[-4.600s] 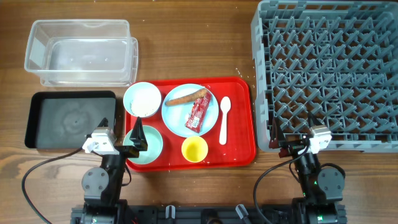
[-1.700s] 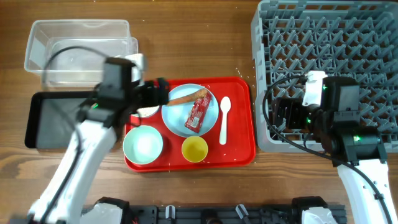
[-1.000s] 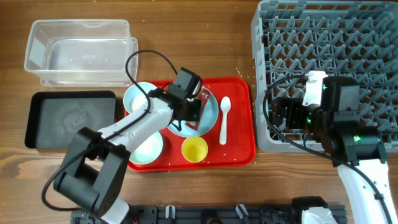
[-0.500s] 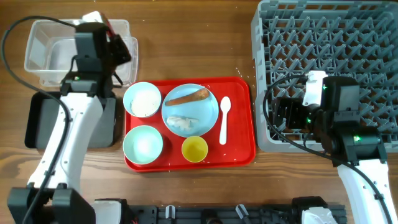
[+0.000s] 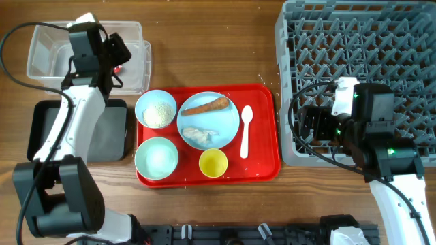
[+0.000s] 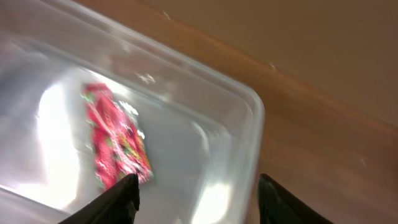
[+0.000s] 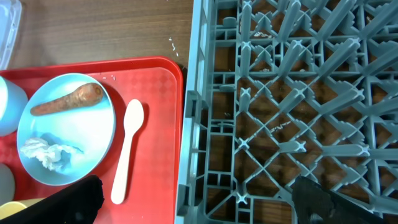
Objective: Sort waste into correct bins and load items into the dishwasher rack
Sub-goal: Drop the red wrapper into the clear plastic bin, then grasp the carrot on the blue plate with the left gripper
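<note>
Wooden table seen from above, with the red serving tray at centre. Note the change: the red snack wrapper, which lay on the light-blue plate a second ago, now lies on the floor of the clear tub at upper left. The left gripper hangs above that tub with its jaws spread and nothing between them, so you may judge the first piece of waste sorted. On the plate are the carrot-like piece and a whitish crumpled scrap. The rice sits in the small bowl just beside the plate. The black tray lies below the tub, partly under the left arm. The right gripper waits at the near edge of the grey rack, jaws wide apart and empty, where it was before. The white spoon, yellow cup and mint bowl lie on the tray. Nothing blocks your reach to them, though the food should probably leave the plate first
</note>
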### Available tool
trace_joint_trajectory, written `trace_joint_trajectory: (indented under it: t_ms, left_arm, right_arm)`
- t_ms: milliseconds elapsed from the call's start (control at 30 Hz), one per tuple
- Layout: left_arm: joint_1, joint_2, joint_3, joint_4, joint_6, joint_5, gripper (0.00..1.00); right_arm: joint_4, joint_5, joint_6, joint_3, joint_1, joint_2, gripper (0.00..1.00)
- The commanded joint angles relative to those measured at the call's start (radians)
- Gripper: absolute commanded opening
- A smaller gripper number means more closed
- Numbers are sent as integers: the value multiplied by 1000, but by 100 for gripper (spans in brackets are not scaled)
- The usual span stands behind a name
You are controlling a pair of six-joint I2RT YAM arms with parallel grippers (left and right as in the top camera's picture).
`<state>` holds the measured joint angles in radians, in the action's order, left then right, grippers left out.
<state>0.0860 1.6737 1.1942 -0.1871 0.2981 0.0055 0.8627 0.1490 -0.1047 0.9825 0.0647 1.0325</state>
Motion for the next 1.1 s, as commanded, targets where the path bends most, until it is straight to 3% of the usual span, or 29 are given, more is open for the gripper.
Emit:
trace_joint_trajectory:
  t_ms: [0, 100, 233, 400, 500, 700, 967, 1067]
  left_arm:
    - [-82, -42, 4, -116, 10, 251, 60]
    - [-196, -42, 4, -251, 96, 264, 59]
    - [-328, -41, 3, -309, 239, 251, 54]
    - [-465, 3, 3, -346, 750, 160, 68]
    - [-519, 73, 3, -341, 947, 123, 69]
    - [-546, 203, 3, -323, 1102, 82, 66]
    - [-551, 288, 3, -277, 1127, 45, 54]
    - [-551, 303, 3, -277, 1124, 45, 29]
  right_arm:
    - [-2, 5, -10, 20, 2, -2, 100]
    - [0, 5, -11, 20, 2, -2, 100]
    - [2, 5, -10, 20, 2, -2, 100]
    - [7, 5, -10, 20, 2, -2, 100]
    - [14, 5, -10, 20, 2, -2, 100]
    - [14, 5, -10, 20, 2, -2, 100]
    - [15, 5, -10, 20, 2, -2, 100]
    - [16, 5, -10, 20, 2, -2, 100]
